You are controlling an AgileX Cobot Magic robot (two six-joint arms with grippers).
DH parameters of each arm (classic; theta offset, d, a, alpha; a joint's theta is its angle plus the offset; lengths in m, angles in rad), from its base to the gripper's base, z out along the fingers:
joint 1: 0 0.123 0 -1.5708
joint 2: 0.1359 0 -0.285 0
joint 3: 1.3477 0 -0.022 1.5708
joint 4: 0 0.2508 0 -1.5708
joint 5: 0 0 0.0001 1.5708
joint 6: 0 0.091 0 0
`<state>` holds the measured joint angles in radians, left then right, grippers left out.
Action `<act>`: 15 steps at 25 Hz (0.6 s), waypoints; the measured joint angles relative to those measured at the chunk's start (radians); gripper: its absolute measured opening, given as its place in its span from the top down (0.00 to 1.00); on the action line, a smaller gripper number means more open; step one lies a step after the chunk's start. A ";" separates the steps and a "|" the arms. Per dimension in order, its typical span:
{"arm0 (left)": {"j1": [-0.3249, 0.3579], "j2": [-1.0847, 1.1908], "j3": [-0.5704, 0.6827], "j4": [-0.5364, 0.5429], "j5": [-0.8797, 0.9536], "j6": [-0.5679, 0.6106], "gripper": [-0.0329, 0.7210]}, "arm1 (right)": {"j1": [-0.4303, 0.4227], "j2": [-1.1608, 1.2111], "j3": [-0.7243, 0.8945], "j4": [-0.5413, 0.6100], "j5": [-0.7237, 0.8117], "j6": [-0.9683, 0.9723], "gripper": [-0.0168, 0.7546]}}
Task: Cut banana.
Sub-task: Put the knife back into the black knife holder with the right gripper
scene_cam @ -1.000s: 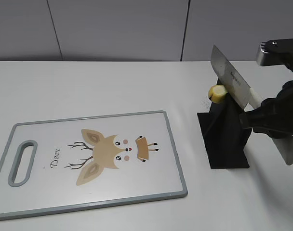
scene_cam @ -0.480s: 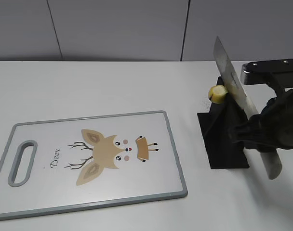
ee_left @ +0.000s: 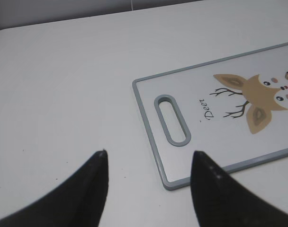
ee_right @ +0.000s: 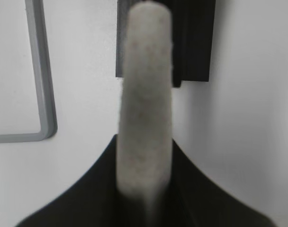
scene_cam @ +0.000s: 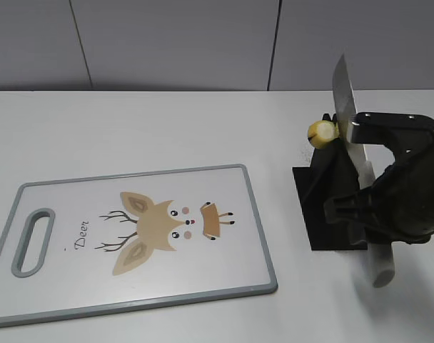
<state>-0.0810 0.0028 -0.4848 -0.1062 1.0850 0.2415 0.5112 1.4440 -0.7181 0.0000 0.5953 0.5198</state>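
White and smooth, the tabletop (scene_cam: pixel 131 128) is lying under everything and is filling most of each view. A grey wall is standing behind it.

The cutting board (scene_cam: pixel 67 214) is lying flat on the left part of the tabletop. It is white with a grey rim. A brown deer face and the word "Deer" are showing on it, and a long handle hole (scene_cam: pixel 33 241) is sitting at its left end. Nothing is lying on the board.

The right arm (scene_cam: pixel 410 193) is black and is hanging over the right side of the tabletop. Its fingers (scene_cam: pixel 360 211) are clenching around a big knife (scene_cam: pixel 345 107). The shiny blade is pointing up and is leaning away toward the wall. The pale handle (ee_right: pixel 145 94) is sticking out below the fingers, toward the camera.

A black stand (scene_cam: pixel 331 204) is sitting on the tabletop just right of the board, partly behind the right arm.

The banana (scene_cam: pixel 322 131) is the smallest thing. It is a small yellow piece resting at the top of the black stand, right beside the blade. It is well apart from the board.

The left fingers (ee_left: pixel 148 184) are spread open with nothing between them. They are hovering over the bare tabletop near the handle end of the board
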 joint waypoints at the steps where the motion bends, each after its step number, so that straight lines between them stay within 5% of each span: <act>1: 0.000 0.000 0.000 0.000 0.000 0.000 0.26 | 0.000 0.000 -0.008 0.000 0.012 -0.001 0.76; 15: 0.000 0.000 0.000 0.001 0.000 0.000 0.26 | 0.000 0.042 -0.134 -0.073 0.113 -0.025 0.76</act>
<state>-0.0810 0.0028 -0.4848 -0.1053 1.0850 0.2415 0.5109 1.4856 -0.8523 -0.0730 0.7081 0.4951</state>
